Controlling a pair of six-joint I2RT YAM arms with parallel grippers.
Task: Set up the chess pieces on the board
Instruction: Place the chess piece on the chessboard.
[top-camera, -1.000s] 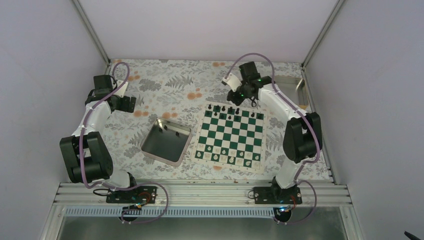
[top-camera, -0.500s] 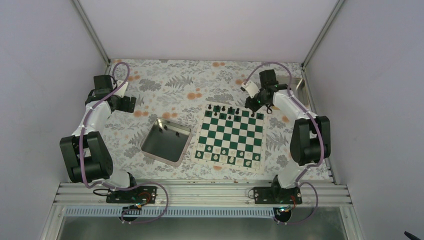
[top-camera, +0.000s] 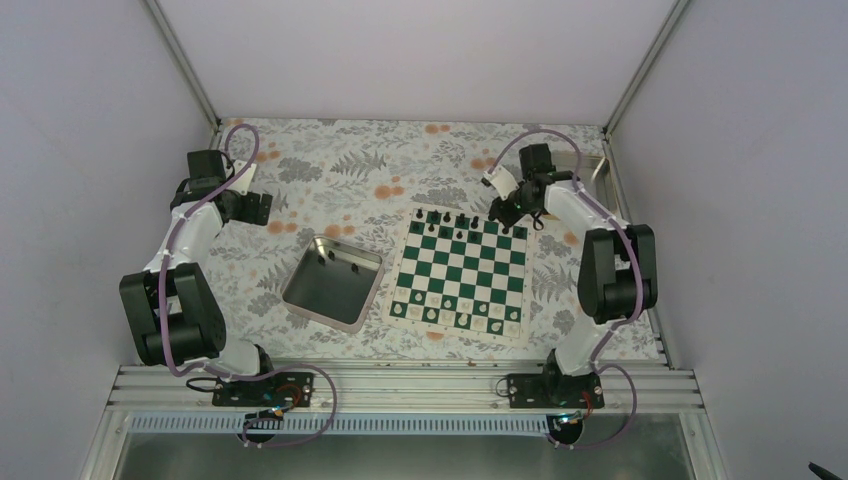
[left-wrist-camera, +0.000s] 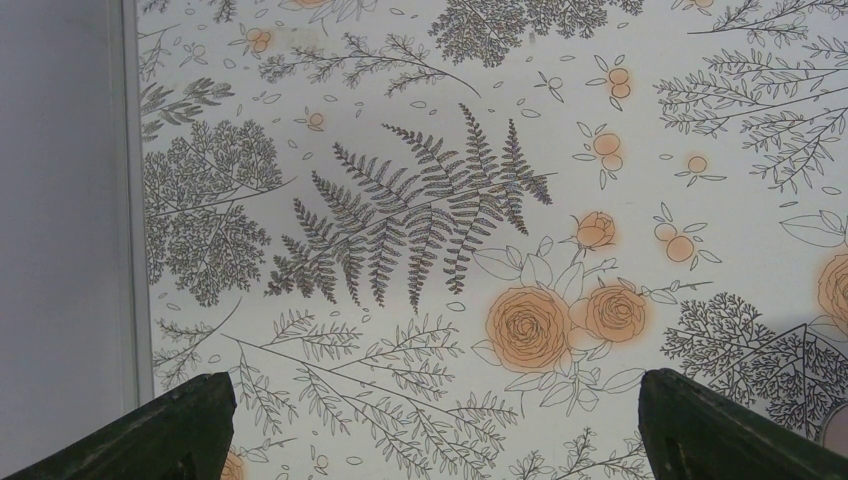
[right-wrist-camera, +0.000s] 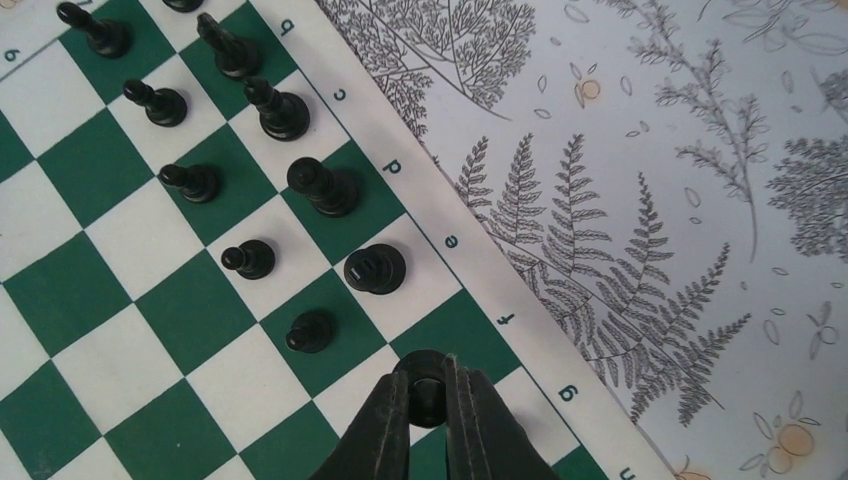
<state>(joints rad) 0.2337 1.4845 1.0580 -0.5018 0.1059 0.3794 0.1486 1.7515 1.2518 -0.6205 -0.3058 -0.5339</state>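
Our right gripper (right-wrist-camera: 428, 410) clamps a tiny black chess piece (right-wrist-camera: 428, 388) at the far edge of the green-and-white checkered board (right-wrist-camera: 95, 245). A skewed release could topple it into the neighbouring black piece (right-wrist-camera: 375, 268). Our left gripper (left-wrist-camera: 435, 425) gapes, empty, near the far-left corner of the floral-covered table (left-wrist-camera: 700, 100).

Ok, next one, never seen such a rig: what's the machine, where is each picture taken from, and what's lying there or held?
Two robot arms, bolted side by side. One picture looks down from above; the other two come from wrist cameras. On the flowered cloth lie a green-and-white board and a metal tray holding three black pieces. Black chess pieces stand on the board's far rows, pale pieces on its near rows. The right end effector is shut on a black piece at the board's far edge; the left end effector is open, empty.
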